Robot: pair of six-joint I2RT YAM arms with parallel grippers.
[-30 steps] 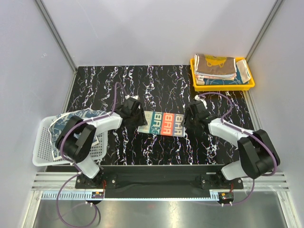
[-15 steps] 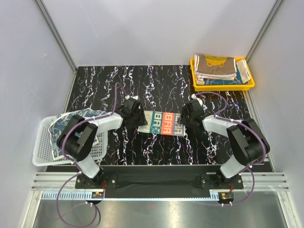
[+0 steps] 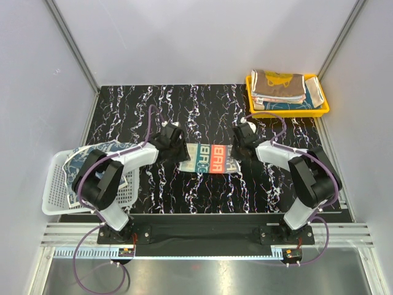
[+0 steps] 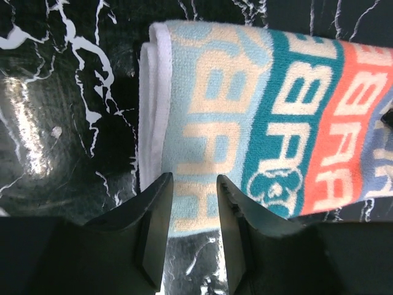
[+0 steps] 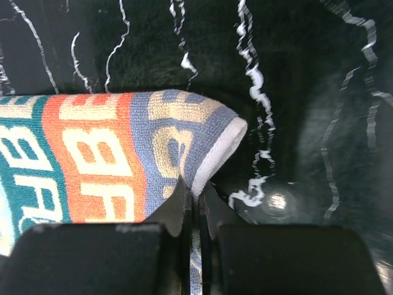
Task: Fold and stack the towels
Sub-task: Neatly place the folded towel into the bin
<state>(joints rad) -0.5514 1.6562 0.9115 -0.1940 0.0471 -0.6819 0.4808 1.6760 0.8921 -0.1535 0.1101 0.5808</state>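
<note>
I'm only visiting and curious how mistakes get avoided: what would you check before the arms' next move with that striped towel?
1. Grip of right jaws on the striped towel: ok, shut on its lifted corner.
2. Grip of left jaws on the other end: not ok, they stand apart, both over the towel's top just inside the edge.
3. Rest of the towel flat on the table: ok.
4. Stack of folded towels in the yellow tray tidy: ok.
5. More work waiting in the basket: ok, a navy towel lies inside.
</note>
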